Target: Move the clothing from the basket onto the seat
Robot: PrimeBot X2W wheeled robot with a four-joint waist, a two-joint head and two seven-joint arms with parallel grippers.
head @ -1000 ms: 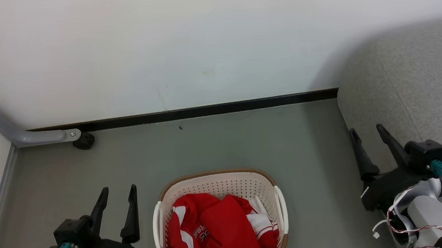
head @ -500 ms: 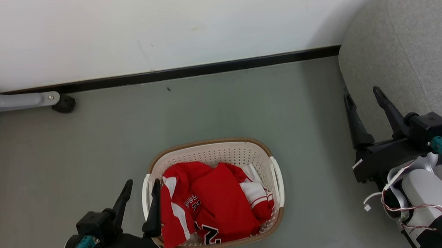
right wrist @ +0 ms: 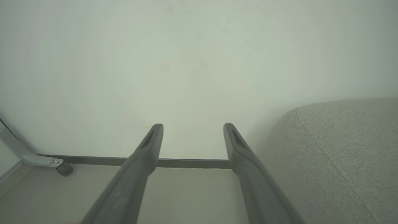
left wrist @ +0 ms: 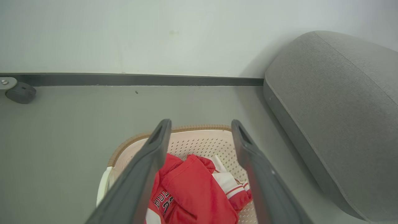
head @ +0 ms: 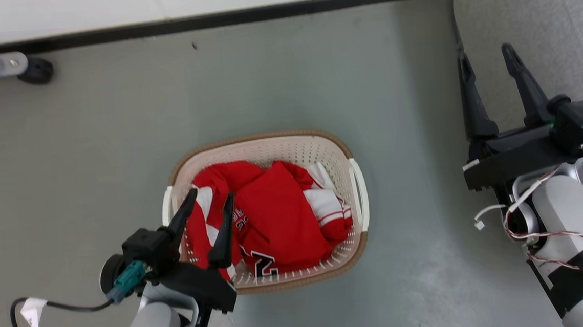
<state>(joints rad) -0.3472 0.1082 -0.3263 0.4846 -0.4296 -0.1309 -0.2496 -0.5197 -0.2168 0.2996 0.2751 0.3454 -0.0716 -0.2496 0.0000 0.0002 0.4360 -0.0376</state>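
Note:
The cream basket [head: 264, 136] stands on the grey floor, holding the clothing [head: 280, 215], red jerseys with white panels and dark lettering. My left gripper [head: 211, 194] hovers open over the basket's left side, its fingers above the red fabric and nothing between them. In the left wrist view the open left gripper [left wrist: 200, 123] frames the clothing [left wrist: 192, 186], the basket [left wrist: 124, 149] and the seat [left wrist: 335, 109] to the right. My right gripper [head: 486, 53] is open and empty at the edge of the grey seat [head: 543, 23]. The right wrist view has the right gripper [right wrist: 192, 125] facing the wall beside the seat [right wrist: 342, 155].
A white wall with a black baseboard [head: 260, 14] runs behind the basket. A grey metal leg with a black caster [head: 36, 71] sits at the far left by the wall. A dark cable with a white tag [head: 32, 310] hangs off my left arm.
The head camera has tilted down, so the whole picture shifted. My left gripper has moved from beside the basket's left side to above its left part, over the clothing. Both grippers stayed open.

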